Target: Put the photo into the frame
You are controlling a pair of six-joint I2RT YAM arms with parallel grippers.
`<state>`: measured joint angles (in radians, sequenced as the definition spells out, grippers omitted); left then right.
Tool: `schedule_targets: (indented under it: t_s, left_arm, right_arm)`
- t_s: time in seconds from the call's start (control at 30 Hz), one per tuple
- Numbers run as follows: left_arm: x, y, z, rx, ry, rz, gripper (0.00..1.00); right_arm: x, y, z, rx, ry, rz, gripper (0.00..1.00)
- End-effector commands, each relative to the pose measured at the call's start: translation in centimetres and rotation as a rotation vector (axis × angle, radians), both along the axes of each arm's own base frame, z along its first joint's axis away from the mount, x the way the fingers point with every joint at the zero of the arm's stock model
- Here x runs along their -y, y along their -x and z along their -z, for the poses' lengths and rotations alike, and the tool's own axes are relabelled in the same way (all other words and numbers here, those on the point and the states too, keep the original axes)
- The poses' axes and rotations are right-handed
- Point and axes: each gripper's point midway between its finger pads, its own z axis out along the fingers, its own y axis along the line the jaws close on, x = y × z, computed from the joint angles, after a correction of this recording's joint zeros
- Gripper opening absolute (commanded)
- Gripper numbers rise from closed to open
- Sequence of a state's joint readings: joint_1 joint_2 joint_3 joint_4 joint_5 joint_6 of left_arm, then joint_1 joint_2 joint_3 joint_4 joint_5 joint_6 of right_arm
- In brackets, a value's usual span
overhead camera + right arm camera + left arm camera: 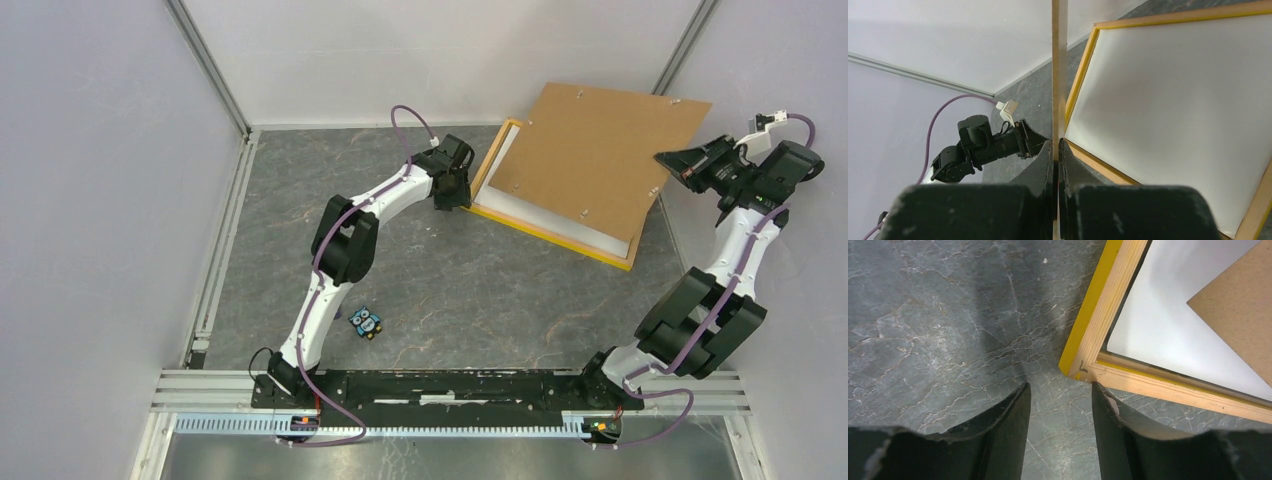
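The right gripper is clamping shut on the edge of the brown backing panel, holding it tilted over the frame, which is lying near the desk's far right corner. The photo is lying white back up inside the frame, so that step looks done; only the panel seems left to lay down. The left gripper is hovering, jaws apart and empty, just off the frame's corner

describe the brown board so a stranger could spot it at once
At the grey table's far right corner lies a yellow-edged frame. The brown board hangs tilted over it, pinched by the right claw. Unlike the white-backed photo beneath, it is plain brown.
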<state>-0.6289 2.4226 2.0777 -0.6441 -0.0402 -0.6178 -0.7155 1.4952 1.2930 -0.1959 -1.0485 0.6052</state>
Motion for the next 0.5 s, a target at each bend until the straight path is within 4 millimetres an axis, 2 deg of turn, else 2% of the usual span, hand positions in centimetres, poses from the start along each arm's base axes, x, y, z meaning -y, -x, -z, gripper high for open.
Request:
schedule_targets:
  t_s: [0.0, 0.07, 0.2, 0.3, 0.4, 0.47]
  left_arm:
    - [-0.2, 0.7, 0.6, -0.048, 0.009, 0.003, 0.61]
    - [0.3, 0.0, 0.0, -0.032, 0.033, -0.014, 0.70]
    - [1.2, -0.8, -1.1, -0.019, 0.096, -0.034, 0.71]
    - [1.0, -1.3, -1.3, -0.001, 0.100, -0.076, 0.73]
    - [0.8, -2.0, -1.1, 0.013, 0.080, -0.104, 0.79]
    - [0.6, -2.2, -0.4, 0.003, 0.057, -0.118, 0.80]
  right_arm:
    - [0.3, 0.3, -2.6, 0.062, 0.064, -0.004, 0.00]
    - [0.3, 0.3, -2.9, 0.068, 0.068, -0.001, 0.00]
    - [0.2, 0.4, -3.0, 0.073, 0.069, -0.005, 0.00]
    - [0.1, 0.4, -3.0, 0.072, 0.070, -0.003, 0.00]
    - [0.0, 0.6, -3.2, 0.078, 0.068, 0.002, 0.00]
    - [0.0, 0.6, -3.4, 0.083, 0.069, 0.002, 0.00]
